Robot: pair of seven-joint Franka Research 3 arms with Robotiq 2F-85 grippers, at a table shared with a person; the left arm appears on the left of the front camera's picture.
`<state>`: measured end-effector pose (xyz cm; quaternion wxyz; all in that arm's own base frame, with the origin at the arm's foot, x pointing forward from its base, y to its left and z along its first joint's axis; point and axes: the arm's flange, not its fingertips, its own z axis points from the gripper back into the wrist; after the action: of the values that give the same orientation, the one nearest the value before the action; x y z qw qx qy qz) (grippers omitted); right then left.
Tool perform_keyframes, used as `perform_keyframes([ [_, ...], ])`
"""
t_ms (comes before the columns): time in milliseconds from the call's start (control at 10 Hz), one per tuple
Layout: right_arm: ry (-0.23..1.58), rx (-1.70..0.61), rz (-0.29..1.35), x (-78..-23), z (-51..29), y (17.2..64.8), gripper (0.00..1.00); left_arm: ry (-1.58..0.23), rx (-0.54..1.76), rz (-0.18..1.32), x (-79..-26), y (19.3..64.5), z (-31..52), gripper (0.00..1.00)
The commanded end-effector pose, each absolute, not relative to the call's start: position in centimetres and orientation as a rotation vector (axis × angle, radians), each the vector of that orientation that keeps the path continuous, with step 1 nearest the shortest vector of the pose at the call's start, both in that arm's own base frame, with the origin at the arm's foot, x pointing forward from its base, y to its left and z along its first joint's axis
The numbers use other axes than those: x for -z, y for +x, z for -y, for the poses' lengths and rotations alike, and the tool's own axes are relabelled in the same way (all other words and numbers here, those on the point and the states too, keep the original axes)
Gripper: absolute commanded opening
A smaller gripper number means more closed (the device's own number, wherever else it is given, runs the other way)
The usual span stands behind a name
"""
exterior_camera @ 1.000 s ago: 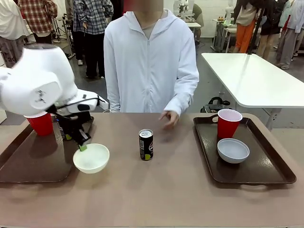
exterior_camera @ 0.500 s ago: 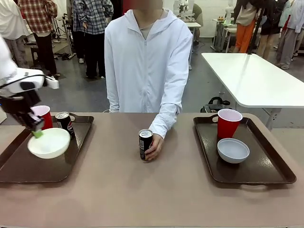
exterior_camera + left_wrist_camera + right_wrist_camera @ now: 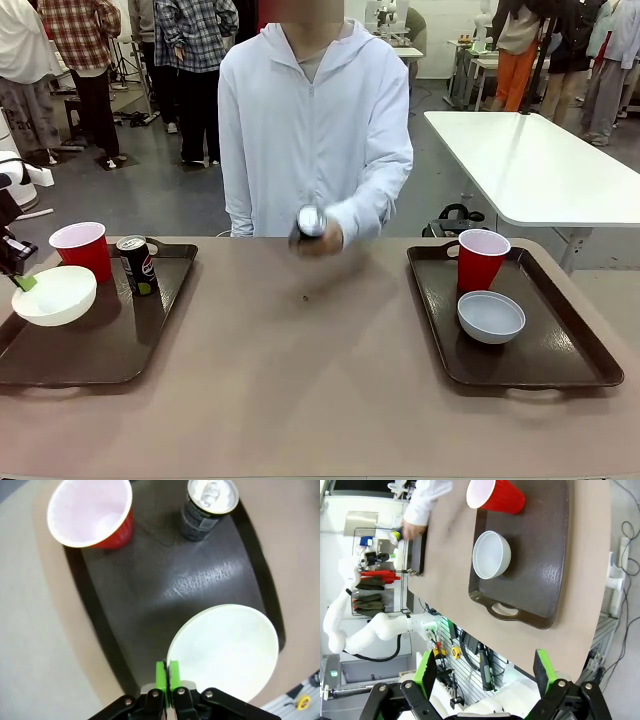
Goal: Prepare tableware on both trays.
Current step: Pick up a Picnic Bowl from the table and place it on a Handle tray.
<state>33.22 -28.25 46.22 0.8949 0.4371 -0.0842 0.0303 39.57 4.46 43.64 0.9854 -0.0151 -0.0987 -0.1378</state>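
My left gripper (image 3: 20, 279) is shut on the rim of the white bowl (image 3: 54, 294), holding it over the near left part of the left tray (image 3: 100, 345). In the left wrist view the green fingertips (image 3: 161, 672) pinch the white bowl's (image 3: 225, 647) edge. A red cup (image 3: 83, 248) and a black can (image 3: 133, 264) stand at that tray's far end. The person's hand holds the second black can (image 3: 312, 224) up, blurred, above the table's far middle. The right tray (image 3: 560, 345) carries a red cup (image 3: 481, 258) and the grey-blue bowl (image 3: 490, 315). My right gripper (image 3: 485, 675) is open, high up, clear of the right tray (image 3: 540, 555).
The person in a white hoodie (image 3: 315, 120) stands at the far edge. The brown table (image 3: 300, 380) between the trays is bare. A white table (image 3: 540, 160) stands behind on the right, with people walking farther back.
My left gripper carried the white bowl from the table leftward over the left tray. The person grasped the can at the table's middle and lifted it.
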Motion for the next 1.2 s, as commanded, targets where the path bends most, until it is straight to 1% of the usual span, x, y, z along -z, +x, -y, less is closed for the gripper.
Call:
perform_keyframes([
  [0,0.908,-0.039,0.172,-46.4,28.2,33.2,1.0,-0.006,0.271,0.214,-42.2,40.6,-3.9,0.0],
  [200,0.908,-0.039,0.172,-46.4,28.2,33.2,1.0,0.005,0.255,0.217,-40.0,41.2,-3.9,0.0],
  [800,0.908,-0.039,0.172,-46.4,28.2,33.2,1.0,0.015,0.254,0.177,-36.7,41.4,-3.5,0.0],
  [900,0.908,-0.039,0.172,-46.4,28.2,33.2,1.0,0.02,0.255,0.166,-36.2,41.3,-3.5,0.1],
  [1000,0.908,-0.039,0.172,-46.4,28.2,33.2,1.0,0.025,0.265,0.153,-35.7,41.2,-3.3,0.1],
  [1100,0.908,-0.039,0.172,-46.4,28.2,33.2,1.0,0.034,0.267,0.148,-35.3,41.1,-3.2,0.32],
])
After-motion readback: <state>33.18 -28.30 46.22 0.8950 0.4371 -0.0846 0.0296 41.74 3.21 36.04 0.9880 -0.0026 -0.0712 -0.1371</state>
